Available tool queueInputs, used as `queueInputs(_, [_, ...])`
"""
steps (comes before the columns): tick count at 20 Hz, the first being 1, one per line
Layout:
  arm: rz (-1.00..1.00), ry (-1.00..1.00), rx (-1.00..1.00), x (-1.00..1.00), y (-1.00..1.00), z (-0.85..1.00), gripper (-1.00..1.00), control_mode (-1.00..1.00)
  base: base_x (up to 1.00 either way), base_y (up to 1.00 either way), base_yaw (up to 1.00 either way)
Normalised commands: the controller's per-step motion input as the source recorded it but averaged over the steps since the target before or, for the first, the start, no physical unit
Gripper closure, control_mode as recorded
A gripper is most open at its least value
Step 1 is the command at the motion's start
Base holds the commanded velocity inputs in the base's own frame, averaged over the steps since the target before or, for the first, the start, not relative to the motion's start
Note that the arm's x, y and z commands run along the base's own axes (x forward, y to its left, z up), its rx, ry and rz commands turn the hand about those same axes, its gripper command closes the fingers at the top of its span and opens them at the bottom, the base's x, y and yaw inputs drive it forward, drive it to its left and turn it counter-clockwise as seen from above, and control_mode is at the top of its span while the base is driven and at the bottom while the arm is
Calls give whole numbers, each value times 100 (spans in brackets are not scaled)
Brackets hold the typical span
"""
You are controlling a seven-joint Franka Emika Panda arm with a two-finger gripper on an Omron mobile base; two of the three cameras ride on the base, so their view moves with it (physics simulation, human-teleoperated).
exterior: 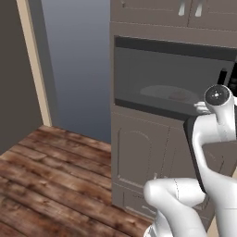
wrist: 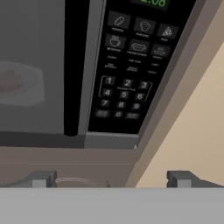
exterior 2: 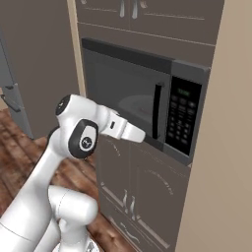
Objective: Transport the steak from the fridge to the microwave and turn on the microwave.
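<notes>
we see the wide dark grey built-in microwave (exterior 2: 142,98) set in a column of brown-grey cabinets (exterior: 139,152), its windowed door shut. through the window, the round white turntable plate (exterior: 169,94) is visible, and on it lies a small flat reddish slab, the steak (exterior: 178,96); in the hand view the same steak (wrist: 8,81) reads as a dim reddish patch on the plate (wrist: 30,85) at the left edge.

the black keypad panel (wrist: 129,65) stands to the right of the door's dark vertical handle (wrist: 74,65), with a green digit display (wrist: 153,2) at its top. a beige wall (exterior 2: 226,147) runs just beside the microwave's right edge.

the white arm reaches toward the lower front of the microwave. the two-finger tool (wrist: 111,178) sits below the keypad, apart from it; its dark tips stand well spread, with nothing between them.

a wooden plank floor (exterior: 51,176) lies to the left of the cabinets. a grey metallic fridge (exterior 2: 12,93) with a handle shows at the left edge of the right base view.
</notes>
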Motion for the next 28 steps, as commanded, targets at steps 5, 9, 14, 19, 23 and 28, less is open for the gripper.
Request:
queueInputs(5, [0, 0, 0, 15, -2, 0, -100, -100, 0, 0, 0])
queueInputs(9, [0, -1, 0, 0, 0, 0, 100, -100, 0, 0, 0])
queueInputs(14, [1, -4, 0, 0, 0, 0, 100, -100, 0, 0, 0])
queueInputs(19, [4, -9, 5, 5, -17, -1, 100, -100, 0, 0, 0])
queueInputs(23, [5, -31, 5, 24, -23, -13, 100, -100, 0, 0, 0])
queueInputs(28, [2, -20, 0, 5, -17, -16, 100, -100, 0, 0, 0])
